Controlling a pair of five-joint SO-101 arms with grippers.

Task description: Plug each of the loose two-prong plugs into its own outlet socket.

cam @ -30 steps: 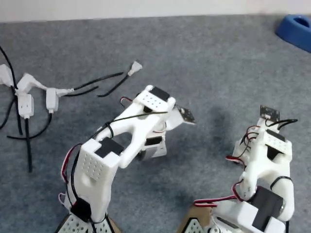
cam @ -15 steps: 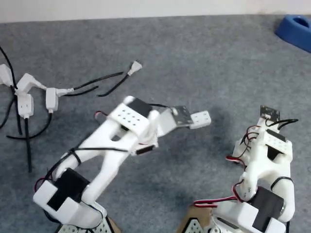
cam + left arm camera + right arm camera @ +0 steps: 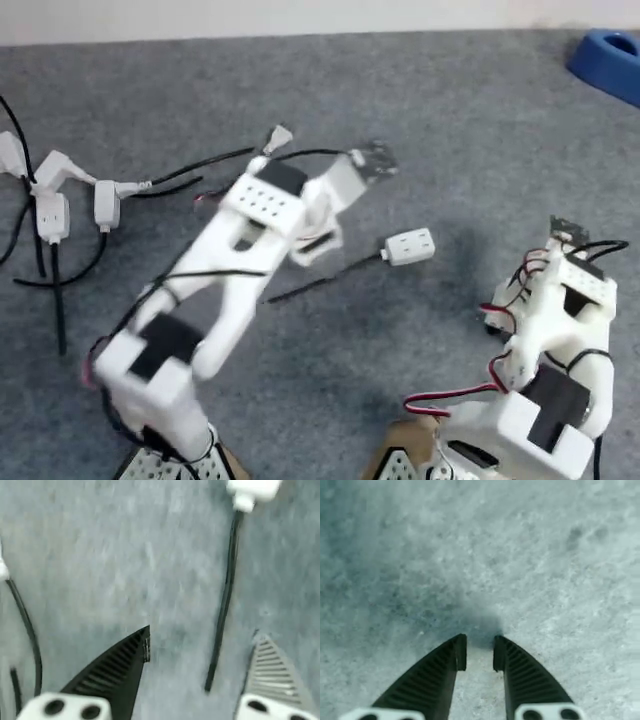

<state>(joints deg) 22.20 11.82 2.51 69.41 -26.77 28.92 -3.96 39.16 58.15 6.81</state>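
A white outlet socket (image 3: 408, 246) lies mid-carpet, its black cord (image 3: 320, 282) trailing toward the arms. In the left wrist view the socket (image 3: 252, 490) and its cord (image 3: 225, 595) lie between and beyond the fingers. My left gripper (image 3: 202, 632) is open and empty; in the high view the left gripper (image 3: 370, 160) hovers left of the socket. A loose white plug (image 3: 277, 138) on a black cord lies just left of it. At the far left sits a cluster of white sockets and plugs (image 3: 52, 212). My right gripper (image 3: 480, 645) points down at bare carpet, part open and empty.
A blue container (image 3: 612, 55) sits at the far right corner. Black cords (image 3: 55, 290) loop over the carpet at the left edge. The right arm (image 3: 560, 320) is folded back at the near right. Grey carpet (image 3: 470, 130) lies open between the socket and the container.
My left arm has swung away from me. The white socket that was at its fingers now lies alone on the carpet. The right arm shifted only slightly.
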